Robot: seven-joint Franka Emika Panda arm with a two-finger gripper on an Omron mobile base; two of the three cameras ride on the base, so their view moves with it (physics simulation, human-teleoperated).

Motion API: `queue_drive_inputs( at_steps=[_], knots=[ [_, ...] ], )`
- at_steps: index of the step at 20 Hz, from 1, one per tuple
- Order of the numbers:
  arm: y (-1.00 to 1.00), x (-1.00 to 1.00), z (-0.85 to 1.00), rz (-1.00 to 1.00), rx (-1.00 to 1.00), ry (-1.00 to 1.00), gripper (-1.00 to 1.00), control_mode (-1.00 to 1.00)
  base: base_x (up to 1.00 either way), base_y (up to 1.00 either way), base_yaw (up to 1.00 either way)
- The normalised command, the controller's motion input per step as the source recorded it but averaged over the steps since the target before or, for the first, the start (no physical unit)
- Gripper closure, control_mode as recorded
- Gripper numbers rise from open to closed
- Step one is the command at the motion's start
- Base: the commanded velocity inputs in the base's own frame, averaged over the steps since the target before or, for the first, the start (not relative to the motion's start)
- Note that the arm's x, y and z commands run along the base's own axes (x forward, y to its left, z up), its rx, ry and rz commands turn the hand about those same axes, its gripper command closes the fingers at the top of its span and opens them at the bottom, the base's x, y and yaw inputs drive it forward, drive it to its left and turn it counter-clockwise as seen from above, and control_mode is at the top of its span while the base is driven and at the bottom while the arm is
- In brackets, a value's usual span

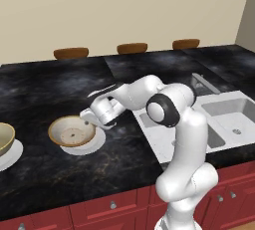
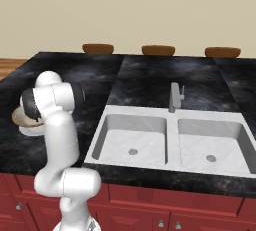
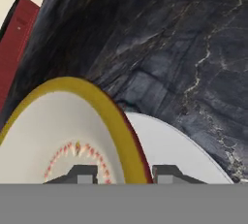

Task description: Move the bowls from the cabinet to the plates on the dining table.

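The black marble table spans the scene, with brown chair backs along its far edge and a double sink set into it beside the arm. On it lies a white plate carrying the shallow bowl (cream inside, gold rim). A second, olive-tan bowl sits on its own plate at the left edge. The tool straddles the shallow bowl's rim, one fingertip inside, one outside; I cannot tell whether the tips touch the rim.
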Motion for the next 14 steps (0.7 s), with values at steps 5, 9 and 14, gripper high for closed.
queue_drive_inputs(
  at_steps=[5, 9, 14],
  knots=[
    [-0.27, -0.24, 0.47, -0.11, 0.00, 0.00, -1.00, -1.00, 0.00, 0.00, 0.00],
    [-0.54, -0.52, 0.58, -0.23, 0.00, 0.00, -1.00, -1.00, 0.00, 0.00, 0.00],
    [-0.35, -0.49, 0.61, -0.15, -0.01, -0.01, -1.00, -1.00, 0.00, 0.00, 0.00]
  ],
)
